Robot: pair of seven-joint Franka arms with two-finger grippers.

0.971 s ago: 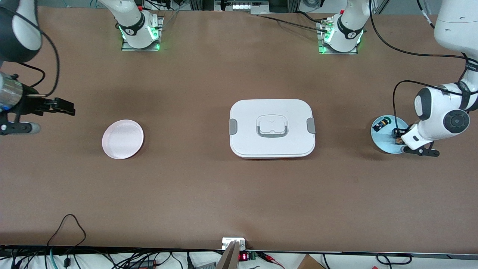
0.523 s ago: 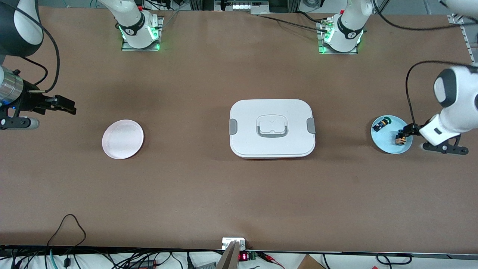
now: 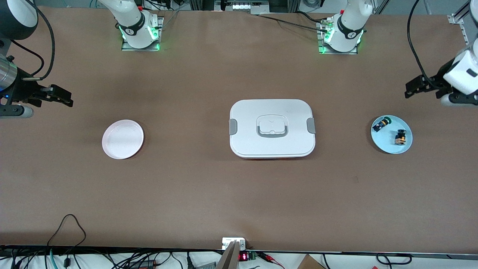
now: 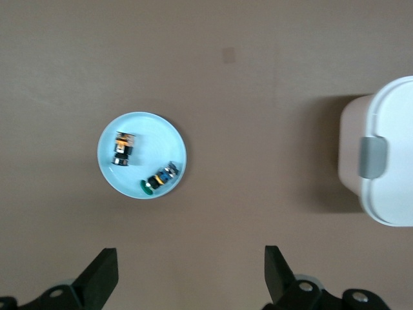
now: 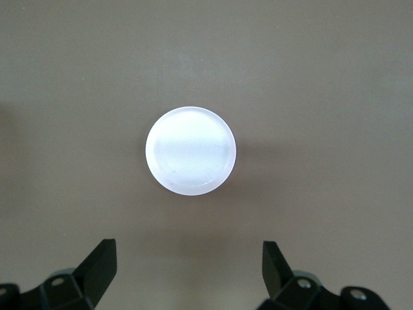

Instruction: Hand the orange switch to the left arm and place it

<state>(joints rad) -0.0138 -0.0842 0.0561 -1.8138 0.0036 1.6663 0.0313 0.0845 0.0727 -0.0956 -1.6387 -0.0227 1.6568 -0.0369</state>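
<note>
While its jaws are standing wide apart and holding nothing, the left gripper (image 3: 415, 89) is hanging in the air over bare table at the left arm's end, having lifted away from the blue plate (image 3: 407, 145) where it was low over the orange switch (image 3: 400, 137) a second ago. That switch is lying free on the plate, near the green-capped switch (image 3: 381, 123) but not touching it, so the retreat suggests either a release or a missed pick; judged from this, the transfer may well be finished. In the left wrist view the fingers (image 4: 103, 274) are framing open table, with the plate and both switches (image 4: 122, 148) seen from above and one clipped end of the box (image 4: 387, 161) at the side. From the gripper outward, the left arm is bending back off the table's end. At the right arm's end, the right gripper (image 3: 61, 98) is waiting, likewise spread wide and empty, above the table near the pink plate (image 3: 123, 139), which is lying bare. Between the two plates, the box (image 3: 272, 127) is sitting closed at mid-table.
</note>
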